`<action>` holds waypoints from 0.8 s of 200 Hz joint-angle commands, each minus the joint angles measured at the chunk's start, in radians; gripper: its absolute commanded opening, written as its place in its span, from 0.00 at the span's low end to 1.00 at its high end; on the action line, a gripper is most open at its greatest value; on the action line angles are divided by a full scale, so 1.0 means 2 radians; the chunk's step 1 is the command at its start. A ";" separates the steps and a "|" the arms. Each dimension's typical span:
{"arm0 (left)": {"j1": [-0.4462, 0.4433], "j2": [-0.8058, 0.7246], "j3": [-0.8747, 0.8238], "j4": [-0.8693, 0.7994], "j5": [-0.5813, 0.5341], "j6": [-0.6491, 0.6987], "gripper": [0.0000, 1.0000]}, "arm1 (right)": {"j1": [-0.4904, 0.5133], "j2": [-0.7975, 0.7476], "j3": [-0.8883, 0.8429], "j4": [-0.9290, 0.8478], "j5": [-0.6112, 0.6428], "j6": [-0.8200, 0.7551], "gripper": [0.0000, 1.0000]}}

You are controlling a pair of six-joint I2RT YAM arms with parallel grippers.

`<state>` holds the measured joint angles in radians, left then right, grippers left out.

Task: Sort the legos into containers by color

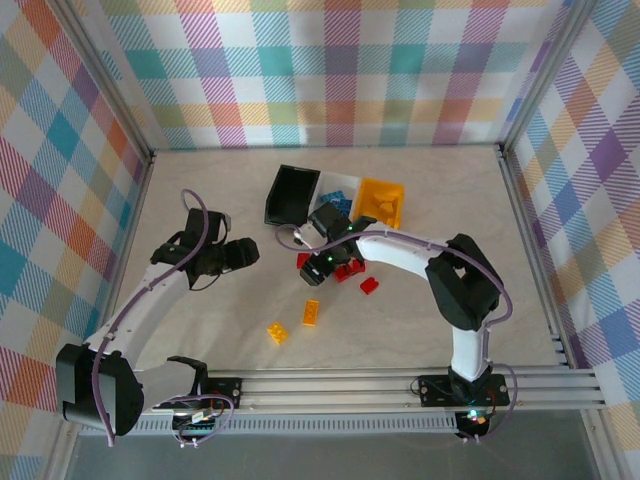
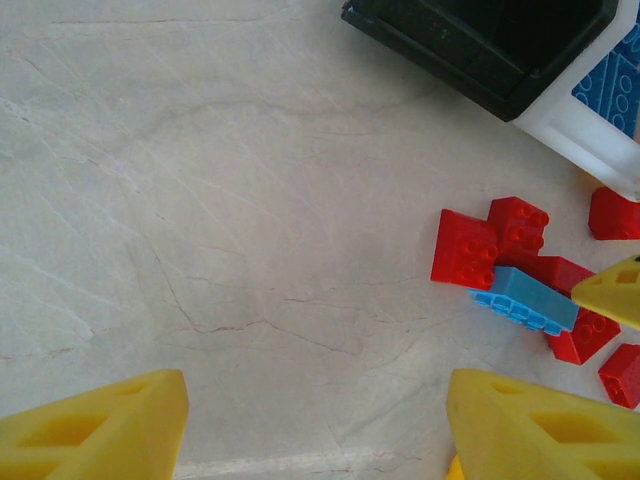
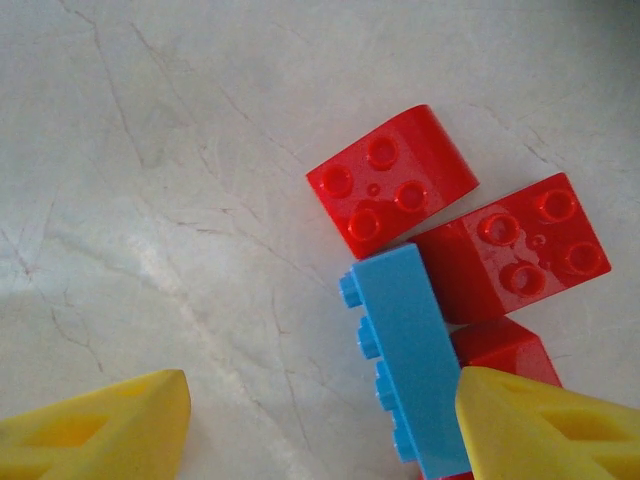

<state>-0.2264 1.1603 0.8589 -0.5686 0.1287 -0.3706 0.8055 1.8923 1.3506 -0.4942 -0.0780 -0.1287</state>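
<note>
The blue lego (image 3: 405, 370) lies on its side against the red legos (image 3: 390, 180), near the white container (image 2: 575, 135) that holds other blues. I keep my right hand (image 3: 320, 430) open over it, one finger beside its edge, ready to lift it clear of the reds. My left hand (image 2: 315, 430) hangs open over bare worktop (image 2: 200, 200), out of the way.

Bins (image 1: 292, 195), three: side by side at far middle of table (image 1: 200, 200). Brick cluster (image 1: 348, 270): just before them. Two loose bricks (image 1: 311, 312): nearer, left of cluster.
</note>
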 commanded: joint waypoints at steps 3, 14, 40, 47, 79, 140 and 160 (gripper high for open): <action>0.008 0.000 -0.006 0.010 0.008 0.004 0.70 | 0.004 -0.018 -0.008 0.001 0.000 -0.001 0.71; 0.009 0.001 -0.006 0.010 0.009 0.003 0.70 | 0.004 -0.015 -0.008 -0.001 -0.007 0.001 0.71; 0.009 0.001 -0.006 0.010 0.010 0.003 0.70 | 0.004 -0.001 -0.007 -0.003 -0.006 0.001 0.71; 0.009 0.000 -0.007 0.010 0.010 0.003 0.70 | 0.002 0.002 -0.010 0.003 -0.002 0.001 0.71; 0.009 0.001 -0.006 0.008 0.010 0.003 0.70 | -0.012 0.013 -0.010 0.013 0.002 0.004 0.71; 0.010 0.004 -0.006 0.008 0.010 0.004 0.70 | -0.032 0.031 -0.008 0.014 -0.010 0.001 0.71; 0.010 0.004 -0.006 0.009 0.010 0.004 0.70 | -0.036 0.037 -0.003 0.013 -0.010 -0.002 0.71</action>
<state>-0.2256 1.1629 0.8589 -0.5686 0.1349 -0.3706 0.7441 1.9274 1.3415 -0.4545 -0.0814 -0.1284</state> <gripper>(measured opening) 0.696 0.710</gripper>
